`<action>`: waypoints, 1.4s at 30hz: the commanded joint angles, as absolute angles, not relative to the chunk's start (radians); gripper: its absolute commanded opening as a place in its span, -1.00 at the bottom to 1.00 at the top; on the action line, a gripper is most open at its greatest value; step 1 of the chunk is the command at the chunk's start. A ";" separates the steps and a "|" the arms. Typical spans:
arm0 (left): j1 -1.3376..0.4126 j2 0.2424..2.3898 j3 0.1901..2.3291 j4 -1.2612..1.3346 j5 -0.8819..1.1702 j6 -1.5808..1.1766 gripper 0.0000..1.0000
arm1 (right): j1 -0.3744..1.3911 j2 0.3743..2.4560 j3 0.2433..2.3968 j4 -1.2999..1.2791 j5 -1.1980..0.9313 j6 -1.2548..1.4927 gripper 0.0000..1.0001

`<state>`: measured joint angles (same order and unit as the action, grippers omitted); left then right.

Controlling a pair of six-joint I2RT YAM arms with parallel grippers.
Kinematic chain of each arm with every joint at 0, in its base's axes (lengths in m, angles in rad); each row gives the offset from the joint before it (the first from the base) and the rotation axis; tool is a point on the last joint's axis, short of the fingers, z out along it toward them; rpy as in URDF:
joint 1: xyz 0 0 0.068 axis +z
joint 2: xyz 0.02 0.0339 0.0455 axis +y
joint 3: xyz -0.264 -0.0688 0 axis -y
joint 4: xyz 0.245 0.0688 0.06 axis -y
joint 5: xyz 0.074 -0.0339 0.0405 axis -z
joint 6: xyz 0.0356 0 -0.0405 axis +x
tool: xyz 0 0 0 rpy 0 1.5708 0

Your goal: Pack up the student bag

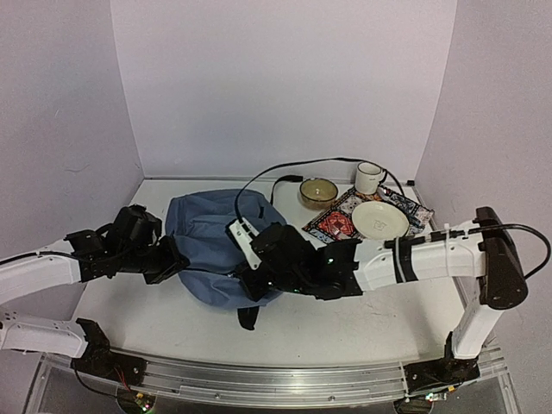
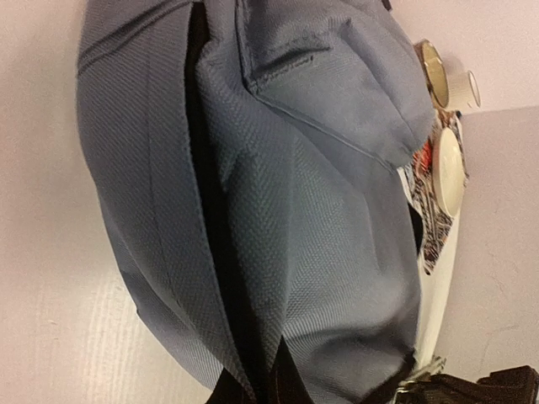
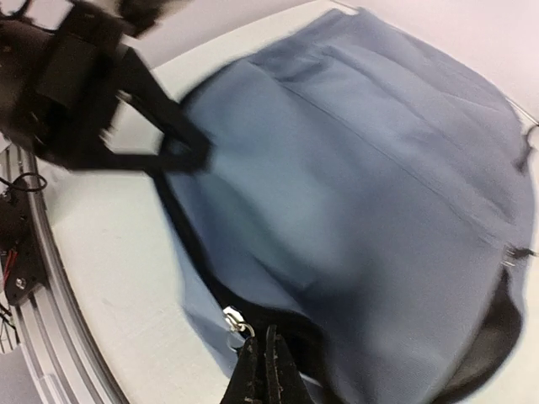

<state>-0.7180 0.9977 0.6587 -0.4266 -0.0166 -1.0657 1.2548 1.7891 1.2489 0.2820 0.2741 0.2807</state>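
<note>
The student bag is a slate-blue backpack lying flat on the left half of the table. My left gripper is shut on the fabric at its left edge. In the left wrist view the bag fills the frame, and a fold beside the dark zip line is pinched between the fingers. My right gripper is at the bag's near edge. In the right wrist view it is shut just behind the silver zip slider, on its pull. The left gripper also shows there.
At the back right a patterned mat carries a cream plate. An olive bowl and a white mug stand behind it. A black cable arcs over the bag. A black strap end hangs toward the near edge.
</note>
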 commanded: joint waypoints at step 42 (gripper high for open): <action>-0.432 0.736 0.613 -0.650 0.224 -1.093 0.50 | 1.238 1.957 1.481 0.359 0.072 0.296 -1.00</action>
